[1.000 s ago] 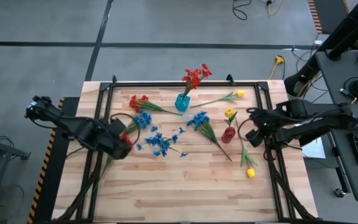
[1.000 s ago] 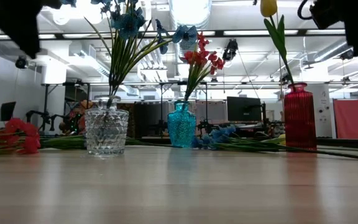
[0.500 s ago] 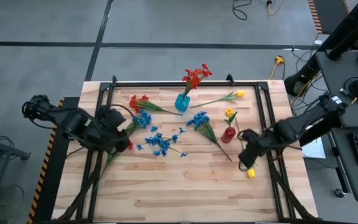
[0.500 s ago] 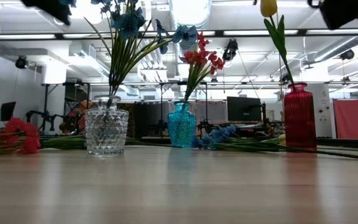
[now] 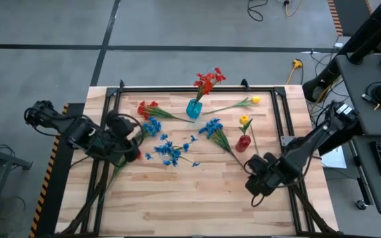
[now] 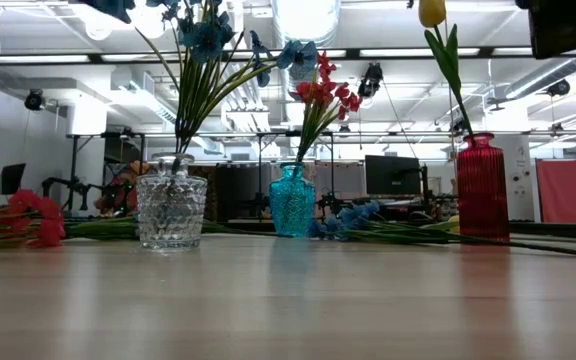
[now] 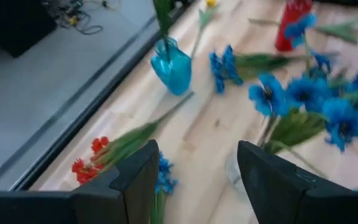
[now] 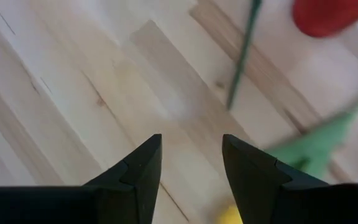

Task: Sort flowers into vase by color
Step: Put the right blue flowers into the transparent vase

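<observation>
table: centre of the high view | left gripper: left-centre, fingers spread, empty | right gripper: lower right, fingers parted, empty, over a yellow flower | flowers: blue mid-frame, red upper left | teal vase, red vase, clear vase: flowers inside

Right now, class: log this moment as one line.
left end effector: open, left of clear vase | right end effector: open, empty, over yellow flower | sorting unfinished
</observation>
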`<control>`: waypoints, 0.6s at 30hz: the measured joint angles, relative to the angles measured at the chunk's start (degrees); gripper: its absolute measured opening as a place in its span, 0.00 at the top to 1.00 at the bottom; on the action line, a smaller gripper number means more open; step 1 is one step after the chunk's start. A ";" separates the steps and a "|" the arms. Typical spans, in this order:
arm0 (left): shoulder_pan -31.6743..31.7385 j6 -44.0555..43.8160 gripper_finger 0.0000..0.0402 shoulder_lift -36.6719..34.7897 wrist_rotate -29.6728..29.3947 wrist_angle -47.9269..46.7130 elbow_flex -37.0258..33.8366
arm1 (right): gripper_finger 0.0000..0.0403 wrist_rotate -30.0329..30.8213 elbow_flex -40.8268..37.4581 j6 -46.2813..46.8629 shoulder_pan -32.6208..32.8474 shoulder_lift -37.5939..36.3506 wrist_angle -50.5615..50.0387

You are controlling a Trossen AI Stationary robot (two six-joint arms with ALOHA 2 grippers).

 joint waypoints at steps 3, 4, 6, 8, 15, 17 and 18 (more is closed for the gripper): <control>-0.01 1.67 0.50 -0.22 2.97 2.94 -2.32 | 0.57 3.44 -0.29 0.01 0.02 1.43 2.48; -0.03 2.22 0.50 -0.28 3.62 4.15 -3.08 | 0.56 5.14 -0.29 -0.05 0.02 1.79 2.53; -0.26 3.65 0.50 -0.30 3.83 6.48 -4.70 | 0.53 8.97 -0.35 -1.00 0.04 2.67 2.84; -0.27 4.64 0.50 -0.39 3.87 7.23 -6.09 | 0.49 12.07 -0.35 -2.45 0.09 3.91 4.26; -0.27 5.09 0.50 -0.92 3.69 6.31 -6.92 | 0.43 16.68 -0.38 -9.29 -0.43 12.07 7.93; -0.27 5.43 0.50 -1.41 3.68 5.61 -6.52 | 0.43 18.79 -0.39 -9.19 -0.95 14.74 7.97; -0.27 5.58 0.50 -1.76 3.64 5.22 -6.33 | 0.43 19.53 -0.43 -9.06 -1.22 15.72 7.95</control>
